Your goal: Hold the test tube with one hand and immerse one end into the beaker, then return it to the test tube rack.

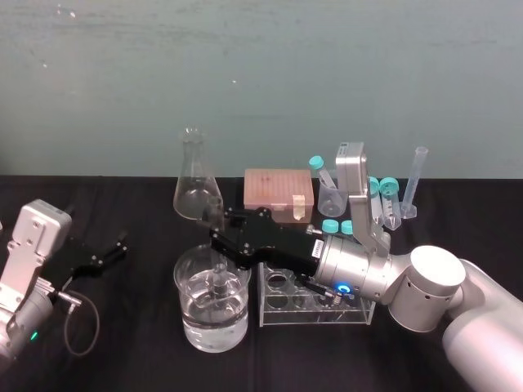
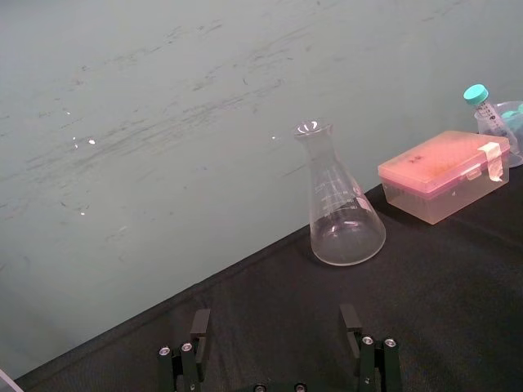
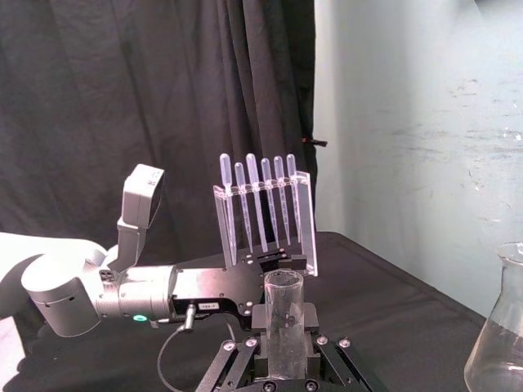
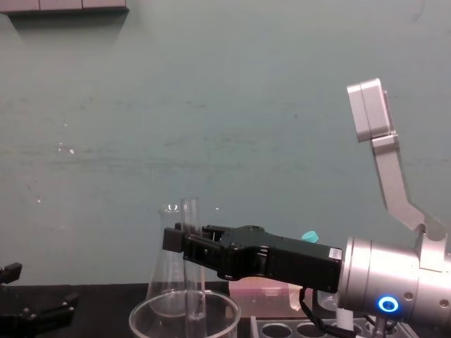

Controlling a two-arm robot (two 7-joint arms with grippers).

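We judge the test tube light, stiff, slick and breakable, so a moderate pinch near its open top suits it. The right gripper has its fingers clenched on it, holding it upright with the lower end down inside the beaker, just left of the test tube rack. The beaker is roughly half full of clear liquid; the tube looks empty. The left gripper rests at the left of the bench, fingers spread.

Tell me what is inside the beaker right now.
The beaker holds clear liquid low down, and the test tube, held upright by the right end effector, dips in. Whether its tip touches the bottom cannot be seen.
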